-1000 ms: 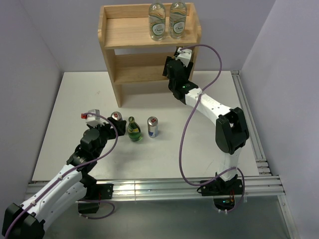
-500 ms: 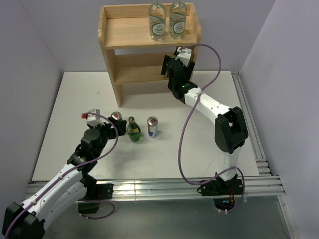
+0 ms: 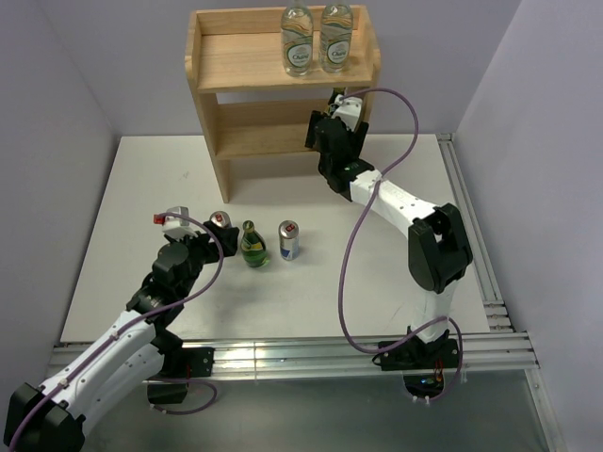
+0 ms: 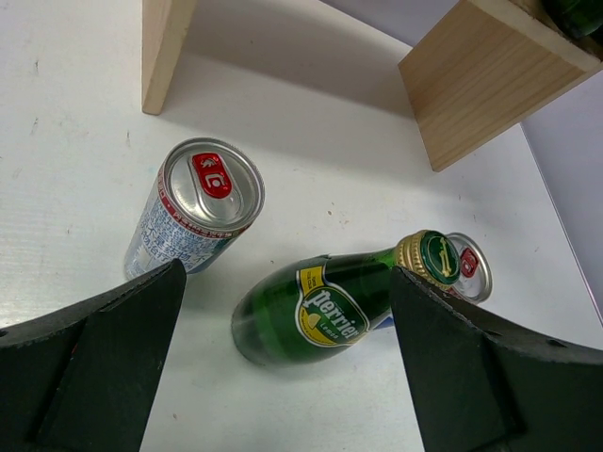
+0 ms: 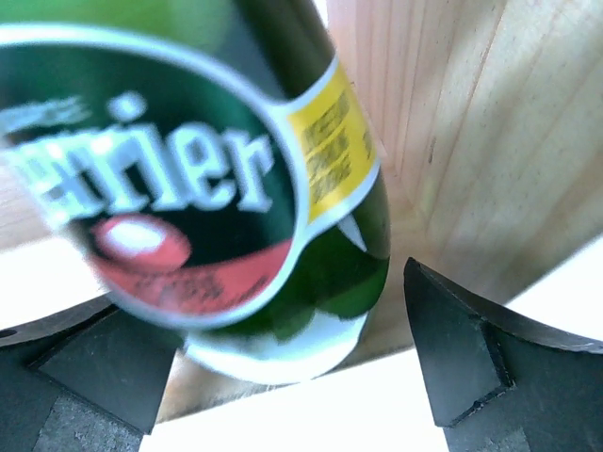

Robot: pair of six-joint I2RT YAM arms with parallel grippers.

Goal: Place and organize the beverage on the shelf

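Note:
The pine shelf (image 3: 240, 49) stands at the back with two water bottles (image 3: 297, 40) (image 3: 336, 38) on its top board. My right gripper (image 3: 327, 115) is at the right end of the middle tier. In the right wrist view it (image 5: 283, 311) is open around a green glass bottle (image 5: 236, 188) that stands on the shelf board (image 5: 490, 141); the right finger is clear of the glass. On the table stand a can (image 3: 220, 222), a second green bottle (image 3: 252, 247) and another can (image 3: 288, 240). My left gripper (image 3: 203, 243) is open and empty beside them.
In the left wrist view the near can (image 4: 198, 212), green bottle (image 4: 320, 311) and far can (image 4: 468, 266) stand before the shelf's side panels (image 4: 471, 75). A metal rail (image 3: 471, 226) runs along the table's right edge. Grey walls close in on both sides.
My right gripper has opened wider at the middle tier of the shelf. The left arm and the drinks on the table have not moved.

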